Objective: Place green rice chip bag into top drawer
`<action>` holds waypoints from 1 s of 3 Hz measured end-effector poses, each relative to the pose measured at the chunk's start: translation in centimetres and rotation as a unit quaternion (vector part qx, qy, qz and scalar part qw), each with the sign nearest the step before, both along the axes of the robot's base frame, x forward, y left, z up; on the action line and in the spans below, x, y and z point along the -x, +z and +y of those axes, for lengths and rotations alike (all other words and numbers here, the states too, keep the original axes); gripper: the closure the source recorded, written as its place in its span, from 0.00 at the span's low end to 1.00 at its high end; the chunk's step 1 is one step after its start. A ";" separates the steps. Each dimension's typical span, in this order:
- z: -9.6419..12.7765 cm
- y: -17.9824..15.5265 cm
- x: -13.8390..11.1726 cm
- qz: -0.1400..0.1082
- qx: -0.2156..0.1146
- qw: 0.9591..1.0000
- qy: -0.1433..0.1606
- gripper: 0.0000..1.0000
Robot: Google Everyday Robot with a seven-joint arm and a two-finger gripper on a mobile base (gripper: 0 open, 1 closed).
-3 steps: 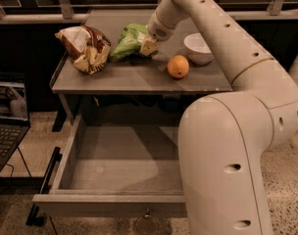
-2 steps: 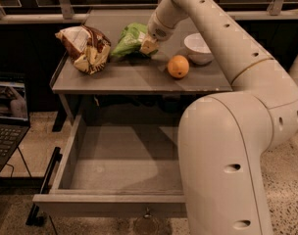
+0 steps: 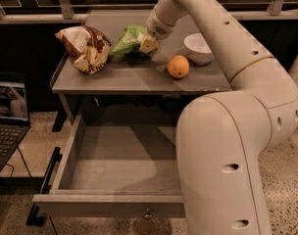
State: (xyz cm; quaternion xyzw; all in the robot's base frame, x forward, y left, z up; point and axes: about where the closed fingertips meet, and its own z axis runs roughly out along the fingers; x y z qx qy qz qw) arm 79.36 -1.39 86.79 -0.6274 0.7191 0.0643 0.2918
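Note:
The green rice chip bag (image 3: 128, 40) lies on the grey tabletop (image 3: 139, 77), left of centre and toward the back. My gripper (image 3: 148, 45) is at the bag's right end, touching or pressing into it, with the arm reaching in from the upper right. The top drawer (image 3: 122, 163) is pulled wide open below the tabletop; its flat grey bottom is bare, and a small metal pull (image 3: 147, 213) hangs at its front. My large white arm covers the drawer's right part.
A brown-and-white snack bag (image 3: 85, 48) lies at the table's left. An orange (image 3: 178, 66) and a white bowl (image 3: 199, 48) sit to the right of the gripper. A laptop (image 3: 7, 116) stands at the left. A railing runs behind the table.

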 end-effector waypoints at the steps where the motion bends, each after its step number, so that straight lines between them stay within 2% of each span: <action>1: 0.0 3.8 1.6 -0.017 0.014 0.999 0.035 1.00; 2: -0.3 7.9 2.9 -0.044 0.033 0.997 0.061 1.00; 3: -0.6 10.5 4.0 -0.060 0.031 0.994 0.083 1.00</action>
